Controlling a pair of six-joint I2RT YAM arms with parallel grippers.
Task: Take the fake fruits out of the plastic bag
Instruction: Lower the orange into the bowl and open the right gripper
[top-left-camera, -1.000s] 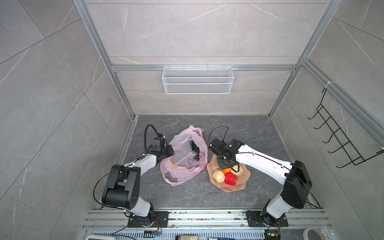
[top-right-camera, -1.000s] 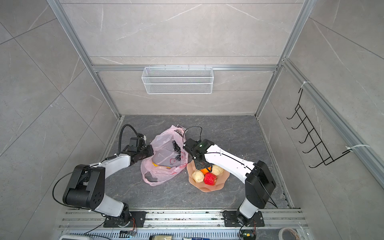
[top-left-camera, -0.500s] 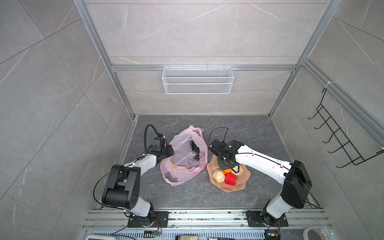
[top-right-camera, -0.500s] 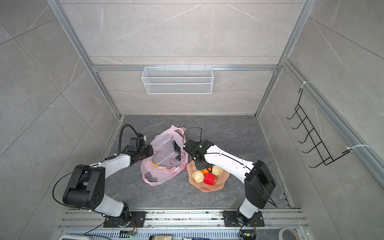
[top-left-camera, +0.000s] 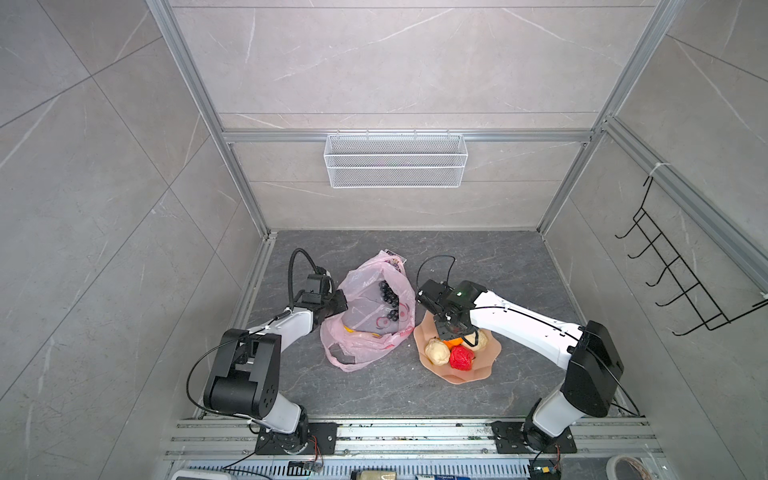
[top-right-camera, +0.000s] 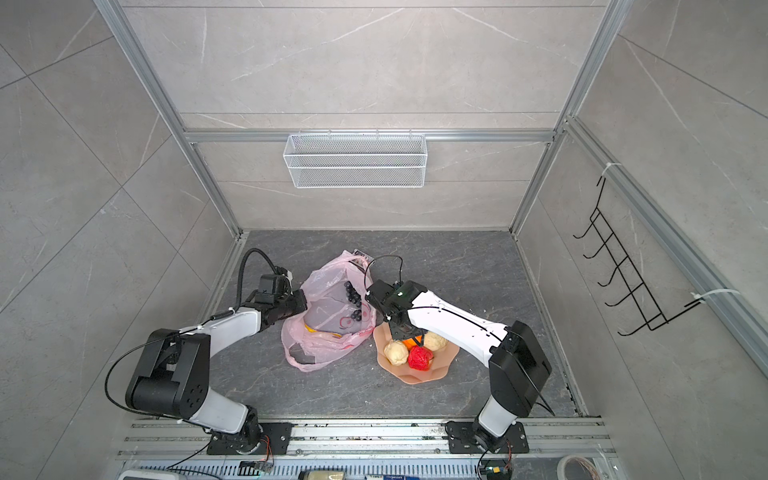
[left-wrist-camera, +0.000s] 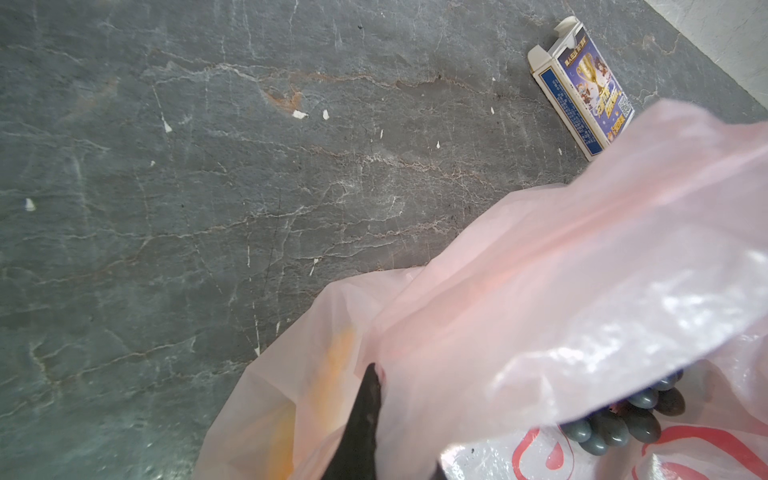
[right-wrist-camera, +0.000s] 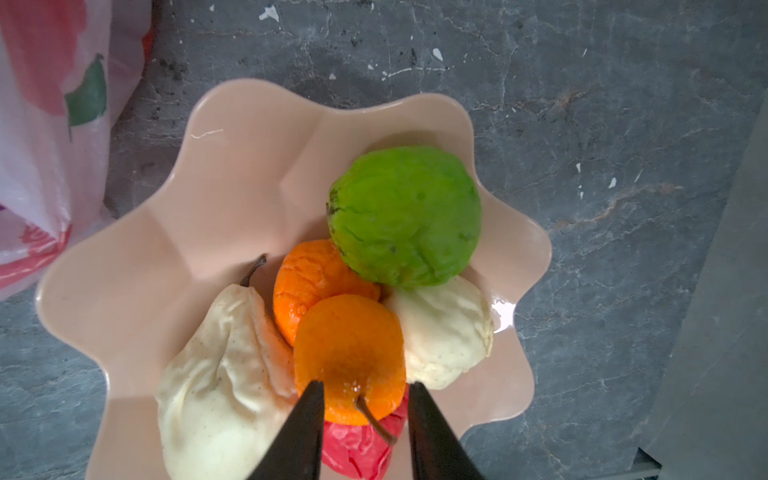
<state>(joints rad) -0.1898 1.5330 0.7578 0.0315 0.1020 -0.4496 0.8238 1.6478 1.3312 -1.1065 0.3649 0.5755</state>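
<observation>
One orange (right-wrist-camera: 350, 353) between the parted right jaws

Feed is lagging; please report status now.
Left end effector shut on plastic bag. Right end effector open over top orange. Grapes inside bag. Nothing blocking.

Large pale grey tiles with thin white veining cover the back wall (top-left-camera: 395, 62), the left wall (top-left-camera: 83, 208) and the right wall (top-left-camera: 706, 104). Silver aluminium posts (top-left-camera: 197, 95) run up the corners. A white wire-mesh basket (top-left-camera: 395, 166) hangs from a horizontal rail (top-left-camera: 270, 136) on the back wall, and a black wire hook rack (top-left-camera: 681, 286) is fixed to the right wall. The desk (top-left-camera: 478, 257) has a dark grey, stone-look top, veined and dotted with white specks (left-wrist-camera: 299, 114). Slotted aluminium rails (top-left-camera: 415, 436) edge its front. The light is soft and even, with only faint shadows.
</observation>
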